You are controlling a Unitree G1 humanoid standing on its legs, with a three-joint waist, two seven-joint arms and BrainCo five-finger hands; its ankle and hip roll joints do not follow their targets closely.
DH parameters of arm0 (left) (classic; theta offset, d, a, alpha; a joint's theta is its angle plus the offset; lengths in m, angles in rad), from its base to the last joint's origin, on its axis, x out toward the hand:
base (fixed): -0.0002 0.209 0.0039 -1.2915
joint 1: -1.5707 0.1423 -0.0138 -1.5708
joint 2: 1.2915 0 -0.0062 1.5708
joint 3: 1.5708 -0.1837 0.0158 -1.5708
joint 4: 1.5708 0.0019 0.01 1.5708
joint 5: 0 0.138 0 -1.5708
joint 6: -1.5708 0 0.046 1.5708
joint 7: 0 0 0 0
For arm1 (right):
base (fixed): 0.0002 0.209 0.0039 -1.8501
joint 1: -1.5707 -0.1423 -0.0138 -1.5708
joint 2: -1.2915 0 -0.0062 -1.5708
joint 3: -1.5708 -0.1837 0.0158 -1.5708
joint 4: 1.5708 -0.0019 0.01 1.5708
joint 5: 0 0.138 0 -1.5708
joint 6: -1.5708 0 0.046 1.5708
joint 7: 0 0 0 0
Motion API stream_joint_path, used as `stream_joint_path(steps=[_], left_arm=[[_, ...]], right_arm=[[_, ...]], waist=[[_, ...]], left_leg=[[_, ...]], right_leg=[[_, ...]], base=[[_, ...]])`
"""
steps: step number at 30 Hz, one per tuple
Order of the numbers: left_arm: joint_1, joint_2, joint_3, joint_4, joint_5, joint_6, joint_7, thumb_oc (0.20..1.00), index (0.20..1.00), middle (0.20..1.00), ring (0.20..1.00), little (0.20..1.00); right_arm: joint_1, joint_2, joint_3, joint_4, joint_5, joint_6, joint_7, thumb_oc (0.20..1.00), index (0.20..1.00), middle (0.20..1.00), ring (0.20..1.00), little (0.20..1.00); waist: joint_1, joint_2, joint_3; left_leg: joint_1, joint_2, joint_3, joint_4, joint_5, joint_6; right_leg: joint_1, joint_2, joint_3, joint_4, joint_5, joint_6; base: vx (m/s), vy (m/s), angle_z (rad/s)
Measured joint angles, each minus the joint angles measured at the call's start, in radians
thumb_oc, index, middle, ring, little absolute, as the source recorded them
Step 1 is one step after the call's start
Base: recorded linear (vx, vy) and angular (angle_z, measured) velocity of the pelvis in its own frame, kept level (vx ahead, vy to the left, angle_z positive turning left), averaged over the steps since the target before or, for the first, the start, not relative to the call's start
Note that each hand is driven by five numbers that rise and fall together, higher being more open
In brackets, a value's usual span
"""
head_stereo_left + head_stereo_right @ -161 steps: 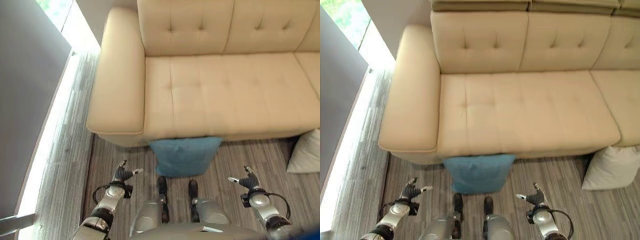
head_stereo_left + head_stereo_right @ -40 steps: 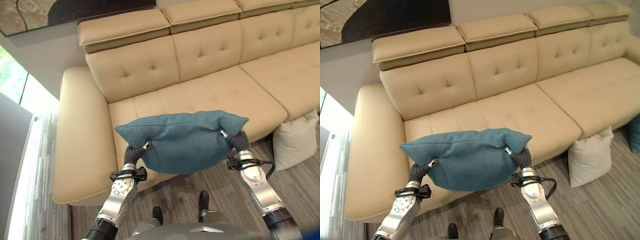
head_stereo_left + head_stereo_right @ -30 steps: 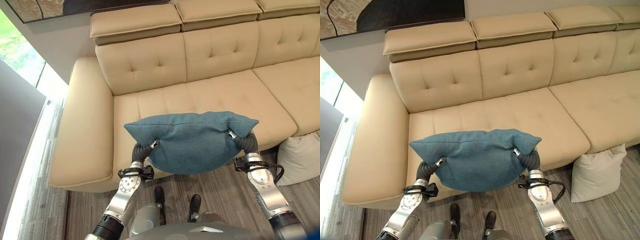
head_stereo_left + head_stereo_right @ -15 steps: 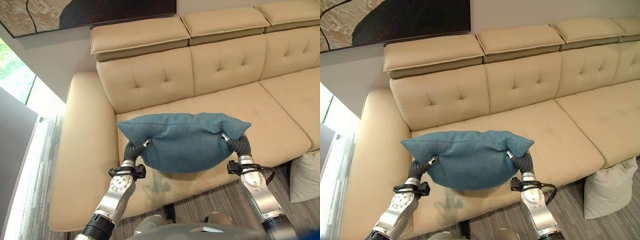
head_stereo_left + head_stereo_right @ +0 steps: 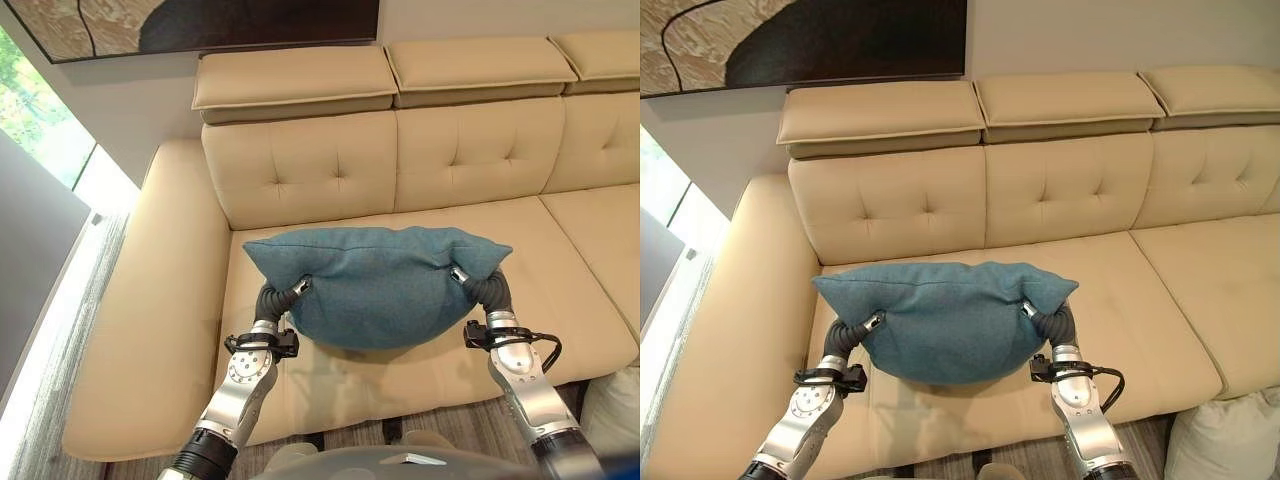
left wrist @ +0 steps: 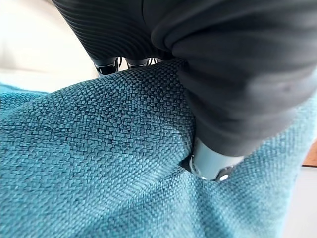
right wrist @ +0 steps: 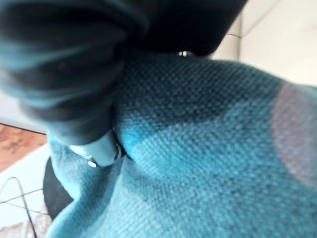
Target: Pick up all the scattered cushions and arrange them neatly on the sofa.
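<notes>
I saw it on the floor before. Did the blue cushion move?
Yes. The blue cushion went up from the floor; both hands hold it over the sofa seat.

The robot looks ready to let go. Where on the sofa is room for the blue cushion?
The blue cushion, pinched by the left hand and right hand, hangs over a bare seat. The seat to the right is bare too. No spot is crowded.
</notes>
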Motion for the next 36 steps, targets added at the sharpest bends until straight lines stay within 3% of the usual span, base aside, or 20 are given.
stream_joint_path(steps=[13, 23, 28, 36], left_arm=[[-0.269, 0.010, 0.011, 0.018, 0.026, 0.002, 0.192, 0.200, 0.200, 0.200, 0.200, 0.200], [-0.617, 0.045, 0.001, 0.252, 0.027, 0.001, 0.282, 0.200, 0.200, 0.200, 0.200, 0.200], [-0.838, 0.073, -0.073, 0.439, 0.028, -0.014, 0.303, 0.200, 0.200, 0.200, 0.200, 0.200], [-0.860, 0.075, -0.080, 0.474, 0.025, -0.026, 0.304, 0.200, 0.200, 0.200, 0.200, 0.200]], right_arm=[[-0.352, -0.074, 0.076, 0.052, -0.027, 0.018, -0.123, 0.200, 0.200, 0.200, 0.200, 0.200], [-0.646, -0.080, 0.140, 0.237, -0.027, 0.023, -0.205, 0.200, 0.200, 0.200, 0.200, 0.200], [-0.833, -0.148, 0.180, 0.401, -0.027, 0.034, -0.233, 0.200, 0.200, 0.200, 0.200, 0.200], [-0.895, -0.154, 0.214, 0.449, -0.026, 0.045, -0.243, 0.200, 0.200, 0.200, 0.200, 0.200]], waist=[[0.010, 0.005, -0.008], [0.017, 0.008, -0.008], [0.029, 0.021, 0.069], [0.031, 0.023, 0.131]], left_leg=[[-0.027, -0.001, -0.051, 0.000, 0.025, -0.009], [-0.202, -0.023, -0.054, 0.001, 0.080, -0.004], [-0.367, -0.031, -0.074, 0.000, 0.127, -0.023], [-0.425, -0.027, -0.078, 0.001, 0.137, -0.021]], right_leg=[[-0.004, -0.006, -0.048, -0.002, 0.010, -0.033], [-0.177, -0.023, -0.048, 0.001, 0.065, -0.023], [-0.332, -0.036, -0.072, 0.001, 0.105, -0.012], [-0.384, -0.034, -0.078, 0.001, 0.112, -0.023]], base=[[0.04, -0.023, 0.12], [-0.11, 0.011, 0.01], [-0.11, 0.013, 0.11], [-0.01, -0.008, 0.04]])
